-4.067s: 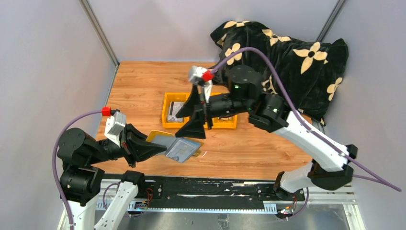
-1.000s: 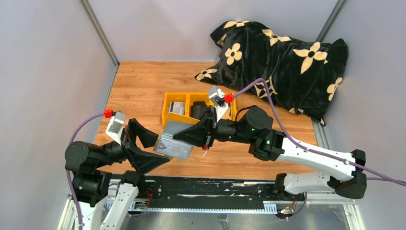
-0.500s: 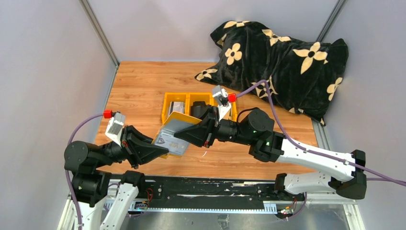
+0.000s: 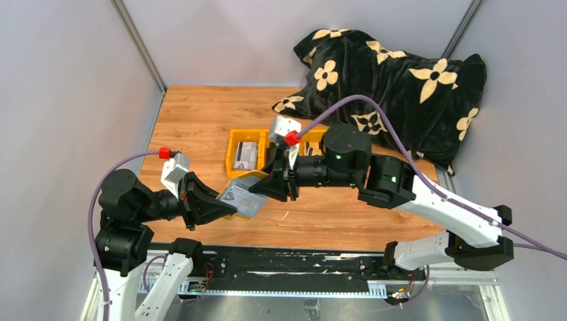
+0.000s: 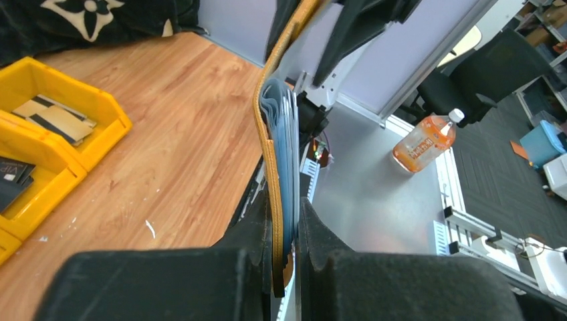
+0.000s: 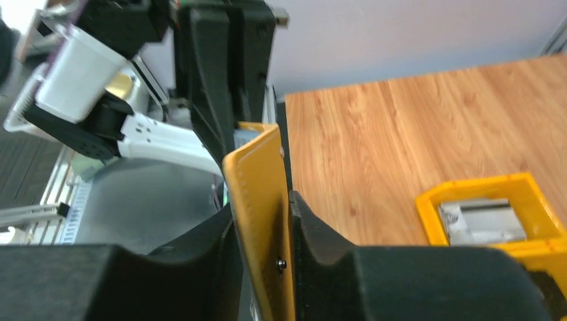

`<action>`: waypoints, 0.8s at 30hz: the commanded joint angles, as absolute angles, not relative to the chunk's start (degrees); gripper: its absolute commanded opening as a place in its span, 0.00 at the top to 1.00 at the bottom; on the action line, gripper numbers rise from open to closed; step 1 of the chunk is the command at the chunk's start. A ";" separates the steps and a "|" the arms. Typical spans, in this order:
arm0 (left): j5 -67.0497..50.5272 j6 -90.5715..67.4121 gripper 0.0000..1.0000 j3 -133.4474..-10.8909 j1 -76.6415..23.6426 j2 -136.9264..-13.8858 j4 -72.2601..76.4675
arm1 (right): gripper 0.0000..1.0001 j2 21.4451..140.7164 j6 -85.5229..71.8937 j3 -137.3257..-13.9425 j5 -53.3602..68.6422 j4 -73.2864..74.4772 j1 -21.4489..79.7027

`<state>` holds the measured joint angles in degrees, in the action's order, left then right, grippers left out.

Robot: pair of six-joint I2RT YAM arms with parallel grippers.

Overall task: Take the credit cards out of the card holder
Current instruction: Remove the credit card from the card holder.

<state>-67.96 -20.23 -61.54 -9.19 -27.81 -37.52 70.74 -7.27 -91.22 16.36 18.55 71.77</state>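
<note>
A light-brown wooden table (image 4: 200, 114) fills the work area. A big black fabric cushion printed with cream flowers (image 4: 401, 80) slumps over its far right corner.

Near the middle sits a yellow plastic tray with three compartments (image 4: 232, 154). Its left compartment holds a pale grey card with a dark stripe (image 4: 246, 155). In the left wrist view another compartment holds tan cards with black stripes (image 5: 53, 117), and the next one a dark card (image 5: 13, 177). From above, the right arm covers the middle compartment.

The small mustard-yellow folding card holder with grey-blue inner faces (image 4: 244, 200) hangs above the near left part of the table, between the two grippers. The left gripper (image 4: 224, 205) is clamped tight on its lower edge. The right gripper (image 4: 257, 189) has a finger on each side of the yellow flap; whether they press it I cannot tell.

Thin grey-blue layers (image 5: 284, 134) are packed inside the holder. Which are credit cards and which are pockets cannot be told.
</note>
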 commanded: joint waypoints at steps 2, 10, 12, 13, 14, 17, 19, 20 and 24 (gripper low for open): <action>-72.77 -15.23 1.00 -64.89 -9.32 -28.55 -41.70 | 0.83 74.78 -1.20 -96.47 17.05 32.34 72.51; -67.65 -10.97 0.31 -64.46 -9.31 -27.46 -46.04 | 1.00 68.40 -6.74 -90.39 18.59 17.83 72.40; -66.94 -11.41 0.31 -64.15 -9.32 -27.18 -46.05 | 1.00 65.68 -10.21 -85.88 19.88 10.30 72.42; -66.83 -11.76 0.31 -64.20 -9.32 -27.16 -46.13 | 1.00 64.48 -12.00 -83.46 20.31 6.38 72.41; -66.84 -12.16 0.32 -64.28 -9.32 -27.16 -46.10 | 1.00 63.49 -13.71 -81.28 20.61 2.92 72.37; -66.92 -12.66 0.35 -65.17 -9.32 -27.07 -45.62 | 1.00 61.76 -17.48 -76.43 20.36 -4.11 72.42; -67.09 -13.64 0.37 -65.60 -9.29 -26.98 -44.89 | 1.00 61.01 -19.80 -73.65 19.90 -7.64 72.42; -67.14 -14.50 0.39 -65.65 -9.31 -26.94 -44.05 | 1.00 60.78 -20.77 -72.37 19.76 -9.20 72.42; -67.15 -22.61 0.46 -64.64 -9.32 -25.84 -36.31 | 1.00 60.85 -24.92 -68.63 19.10 -14.65 72.47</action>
<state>-67.31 -15.31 -64.51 -9.15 -27.38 -43.92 61.25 -18.68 -71.55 19.42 -3.79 71.77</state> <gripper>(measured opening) 0.563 0.042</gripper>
